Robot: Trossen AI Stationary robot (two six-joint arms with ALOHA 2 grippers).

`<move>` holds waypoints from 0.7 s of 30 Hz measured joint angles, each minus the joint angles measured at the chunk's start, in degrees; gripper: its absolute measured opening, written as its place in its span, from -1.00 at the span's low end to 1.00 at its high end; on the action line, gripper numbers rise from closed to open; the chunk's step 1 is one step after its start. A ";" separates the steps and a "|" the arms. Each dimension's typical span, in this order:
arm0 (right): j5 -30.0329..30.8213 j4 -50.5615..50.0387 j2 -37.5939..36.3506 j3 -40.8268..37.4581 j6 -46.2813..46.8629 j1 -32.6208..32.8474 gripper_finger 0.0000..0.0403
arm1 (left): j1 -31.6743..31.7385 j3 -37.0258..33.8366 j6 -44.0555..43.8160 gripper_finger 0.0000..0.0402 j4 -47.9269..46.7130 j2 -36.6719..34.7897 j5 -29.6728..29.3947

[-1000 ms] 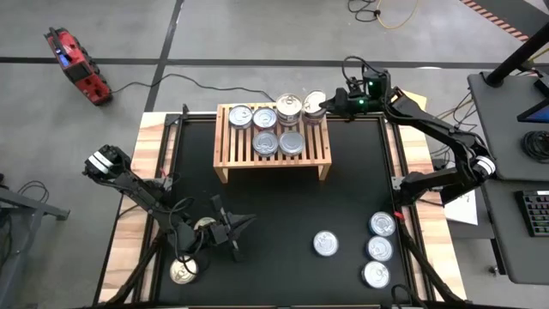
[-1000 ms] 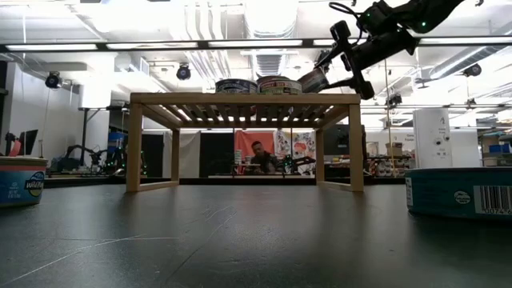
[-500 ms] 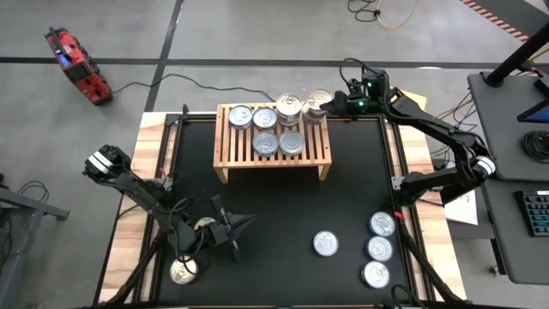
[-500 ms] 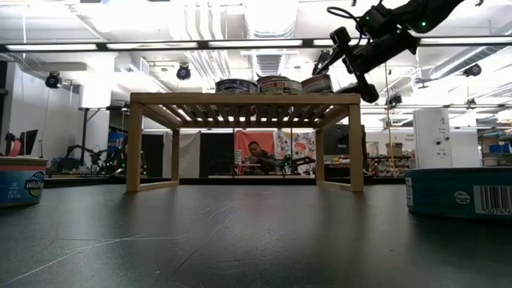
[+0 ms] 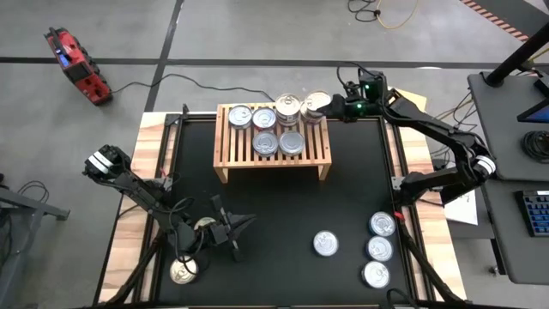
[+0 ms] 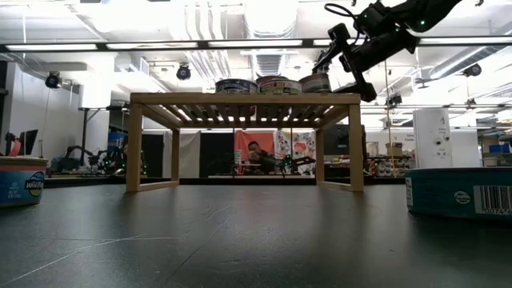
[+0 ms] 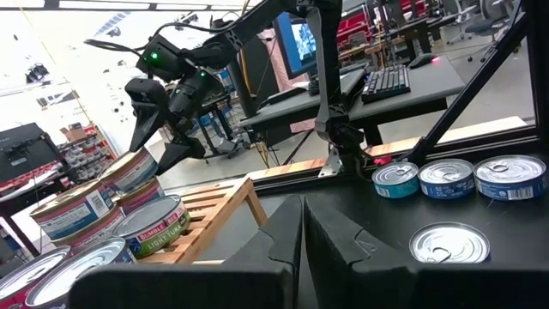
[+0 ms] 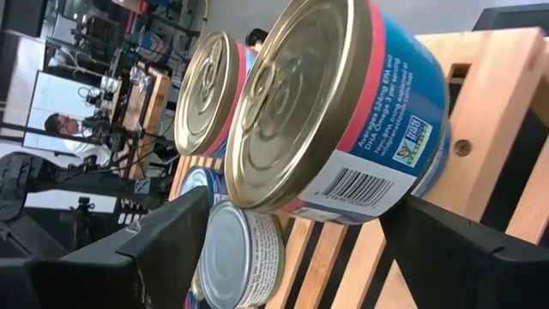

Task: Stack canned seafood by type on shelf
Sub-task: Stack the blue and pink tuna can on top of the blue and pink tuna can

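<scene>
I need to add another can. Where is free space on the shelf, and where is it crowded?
The shelf: its left slats and front edge are bare. Crowded: the back right, where cans cluster and the open right gripper stands around the corner can.

Low light-wood slatted shelf [image 5: 273, 142]: front row bare; round metal-lidded tins [image 5: 279, 127] block back/mid. Black mat [image 5: 283, 215] centre open; four silver-lidded tins [image 5: 369, 249] crowd front-right, folded left arm [image 5: 206, 233] front-left.
</scene>
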 joint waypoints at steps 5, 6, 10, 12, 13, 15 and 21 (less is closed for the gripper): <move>-0.04 0.04 0.00 0.00 0.00 0.17 0.59 | 0.00 0.00 0.00 -0.99 -0.12 0.00 -0.01; -0.04 0.06 0.00 0.00 0.00 0.16 0.59 | 0.00 0.00 0.00 -0.99 -0.12 0.00 0.01; -0.08 -0.07 0.00 0.00 0.00 0.15 0.61 | 0.00 0.00 0.00 -0.99 -0.14 0.00 0.01; -1.16 -0.11 0.00 0.00 0.05 0.12 0.63 | 0.00 0.00 -0.01 -0.99 -0.20 0.00 -0.01; -1.95 -0.12 0.00 0.00 0.18 0.12 0.65 | 0.00 0.00 -0.02 -0.99 -0.23 0.00 0.01; -3.47 -0.11 0.00 0.00 0.74 0.14 0.67 | 0.00 0.00 -0.02 -0.99 -0.29 0.00 0.01; -5.50 -0.41 0.00 0.00 2.18 0.12 0.73 | 0.00 0.00 -0.02 -0.99 -0.27 0.00 -0.01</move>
